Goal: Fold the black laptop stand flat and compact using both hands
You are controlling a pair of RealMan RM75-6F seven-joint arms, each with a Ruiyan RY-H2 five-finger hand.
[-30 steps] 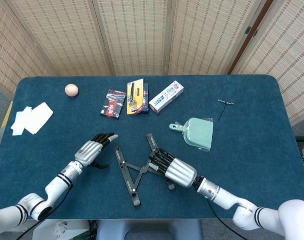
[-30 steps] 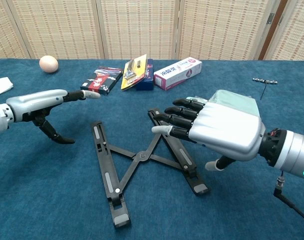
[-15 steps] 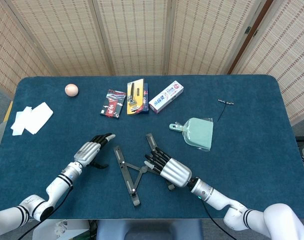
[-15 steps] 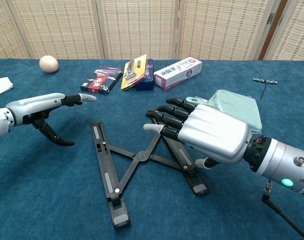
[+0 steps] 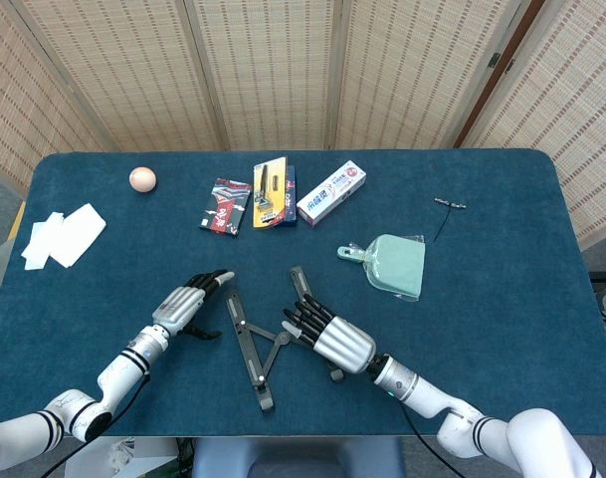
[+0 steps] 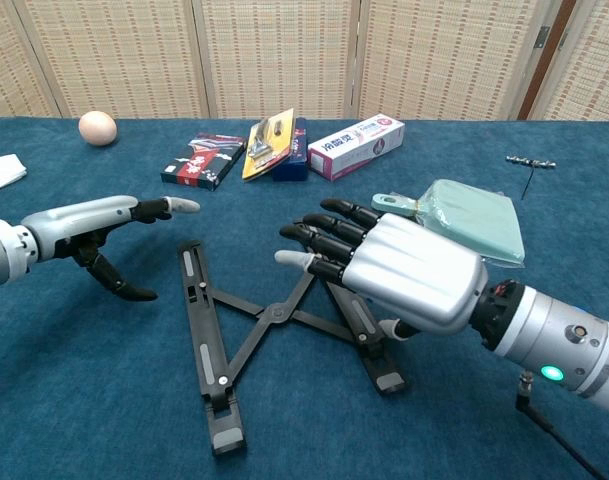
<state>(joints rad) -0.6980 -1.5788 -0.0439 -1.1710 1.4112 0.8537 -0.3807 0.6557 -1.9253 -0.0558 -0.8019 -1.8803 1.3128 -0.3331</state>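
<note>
Black against the blue cloth, the stand (image 5: 266, 339) lies near the front middle of the table (image 5: 502, 259), its two long bars spread in a narrow V and joined by crossed struts at a centre pivot (so not yet folded flat). It sits between the two hands.

The right hand (image 6: 389, 268) hovers over the right bar with its fingers extended and apart, gripping nothing; its thumb is tucked below, against the bar. The left hand (image 6: 102, 232) hangs just left of the left bar, fingers stretched forward and thumb dropped beneath, holding nothing and apart from the stand.

By my reading, the step in hand is the push: the right hand is already moving the stand left, toward the still left hand. The next move calls for the left hand to settle against the outer edge of its own bar, then both hands to press the two bars toward each other so the struts scissor shut. The pushes should be even, since a one-sided shove would likely just slide the stand across the cloth.
</note>
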